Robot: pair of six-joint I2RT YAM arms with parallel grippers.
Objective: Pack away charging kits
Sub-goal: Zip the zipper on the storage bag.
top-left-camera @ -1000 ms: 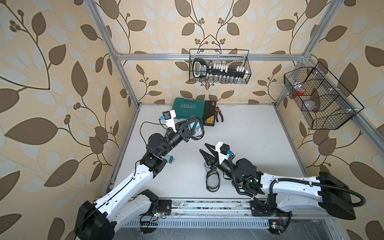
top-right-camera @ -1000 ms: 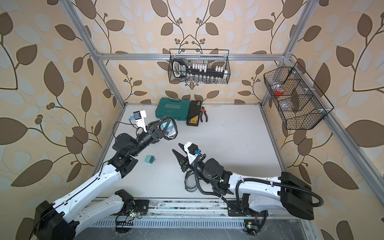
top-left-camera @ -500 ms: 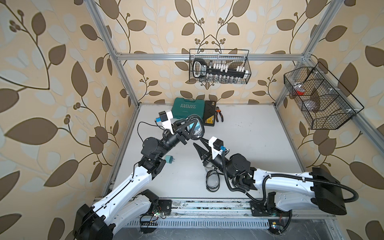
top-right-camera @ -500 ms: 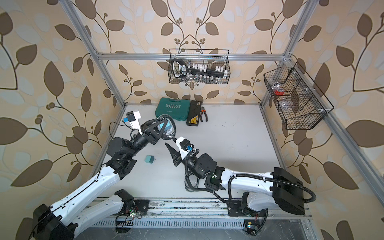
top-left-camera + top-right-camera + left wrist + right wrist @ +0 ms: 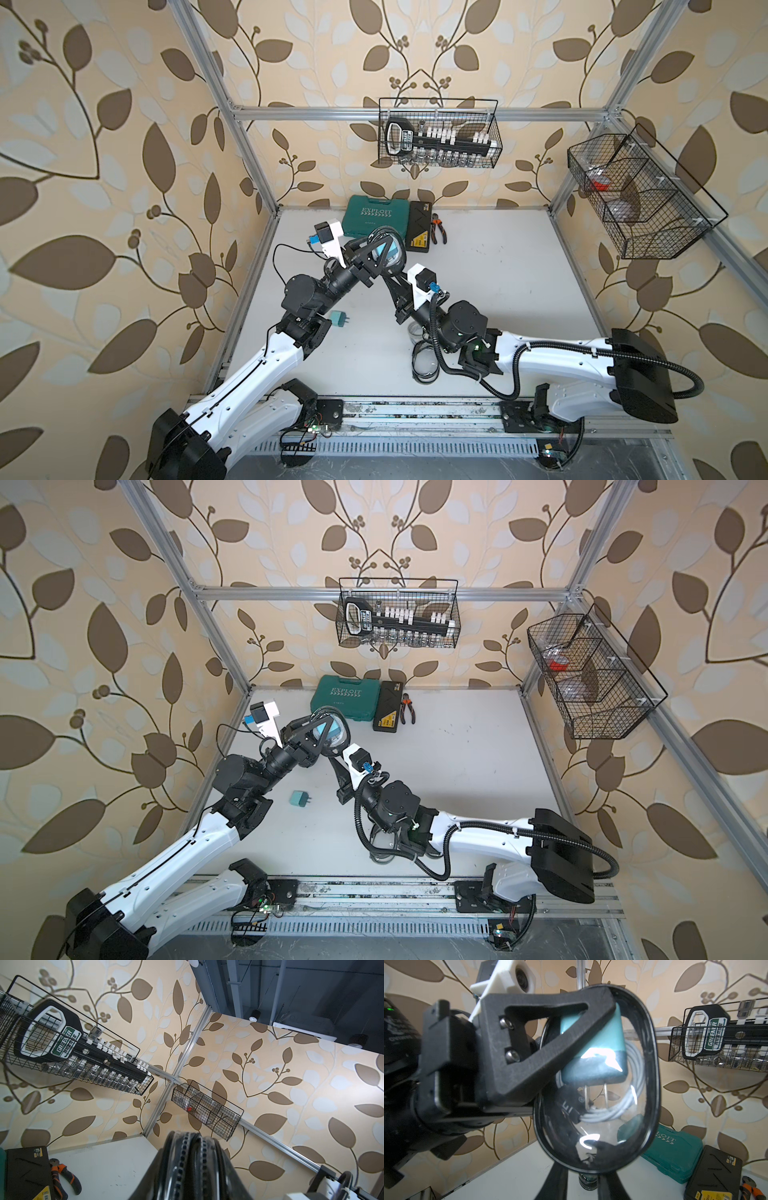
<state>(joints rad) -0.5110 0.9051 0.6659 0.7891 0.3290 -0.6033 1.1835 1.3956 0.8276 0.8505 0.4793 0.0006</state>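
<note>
The clear oval pouch (image 5: 612, 1138) with its black zip rim hangs in the air above the rear left part of the table (image 5: 498, 291), just in front of the teal EXPLOIT case (image 5: 376, 214). Through its wall the right wrist view shows 1 teal plug adapter (image 5: 602, 1047), prongs pointing down, and a coiled white cable (image 5: 625, 1103) behind it. The left gripper (image 5: 382, 247) is clamped across the pouch's upper half, 1 black finger lying flat over the face with the plug beneath it; in the left wrist view the rim runs edge-on between its fingers. The right gripper (image 5: 388, 279) reaches up from below, its 2 fingers standing narrow on either side of the pouch's lower end, but whether they pinch the rim or only flank it I cannot tell. A 2nd teal plug (image 5: 337, 320) lies loose on the table beside the left arm's elbow, well apart from the pouch. A black-rimmed oval (image 5: 424, 370) lies flat near the front edge, partly hidden under the right arm. Beside the teal case sit a black flat case (image 5: 419, 232) with a yellow label and orange-handled pliers (image 5: 437, 228). 2 wire baskets hang on the walls, the back basket (image 5: 438, 133) and the side basket (image 5: 640, 199).
</note>
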